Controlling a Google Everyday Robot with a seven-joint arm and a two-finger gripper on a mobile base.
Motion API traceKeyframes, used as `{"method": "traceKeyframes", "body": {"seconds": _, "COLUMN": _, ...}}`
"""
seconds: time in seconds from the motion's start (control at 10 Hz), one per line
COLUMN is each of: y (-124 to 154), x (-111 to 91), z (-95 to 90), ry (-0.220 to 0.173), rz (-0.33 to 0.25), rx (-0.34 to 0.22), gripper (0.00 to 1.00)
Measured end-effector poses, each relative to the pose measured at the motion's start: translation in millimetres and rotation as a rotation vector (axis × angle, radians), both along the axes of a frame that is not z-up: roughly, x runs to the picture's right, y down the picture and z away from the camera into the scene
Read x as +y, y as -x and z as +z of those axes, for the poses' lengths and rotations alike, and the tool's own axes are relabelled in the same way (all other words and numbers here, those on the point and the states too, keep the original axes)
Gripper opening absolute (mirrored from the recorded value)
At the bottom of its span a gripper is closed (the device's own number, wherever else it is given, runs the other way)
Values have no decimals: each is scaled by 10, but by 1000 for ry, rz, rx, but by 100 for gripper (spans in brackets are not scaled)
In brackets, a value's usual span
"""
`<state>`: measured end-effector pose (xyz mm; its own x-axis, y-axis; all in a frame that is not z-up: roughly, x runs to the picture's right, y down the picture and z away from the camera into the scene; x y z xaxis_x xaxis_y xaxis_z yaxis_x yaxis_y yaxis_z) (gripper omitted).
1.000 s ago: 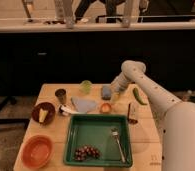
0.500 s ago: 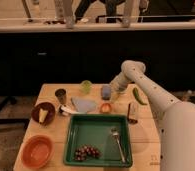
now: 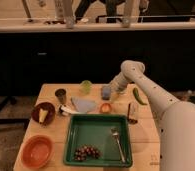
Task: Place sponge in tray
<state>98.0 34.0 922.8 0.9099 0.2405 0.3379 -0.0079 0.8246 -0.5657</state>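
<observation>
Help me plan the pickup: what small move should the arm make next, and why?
Probably close the gripper on the sponge, easing down first if needed. The gripper sits beside the sponge at the far side of the table, open and holding nothing, and the green tray has no sponge yet.

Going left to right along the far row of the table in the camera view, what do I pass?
dark cup → green cup → sponge, with the gripper right at it → long green item
</observation>
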Motion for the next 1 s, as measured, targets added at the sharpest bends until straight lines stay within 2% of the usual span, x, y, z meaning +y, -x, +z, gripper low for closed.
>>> {"method": "traceKeyframes", "body": {"seconds": 0.5, "y": 6, "x": 75, "z": 161, "ry": -30, "rz": 73, "rx": -17, "gripper": 80}}
{"method": "traceKeyframes", "body": {"seconds": 0.9, "y": 20, "x": 28, "z": 202, "ry": -49, "rz": 80, "rx": -22, "gripper": 80}}
{"method": "traceKeyframes", "body": {"seconds": 1.0, "y": 36, "x": 60, "z": 188, "ry": -37, "rz": 73, "rx": -26, "gripper": 80}}
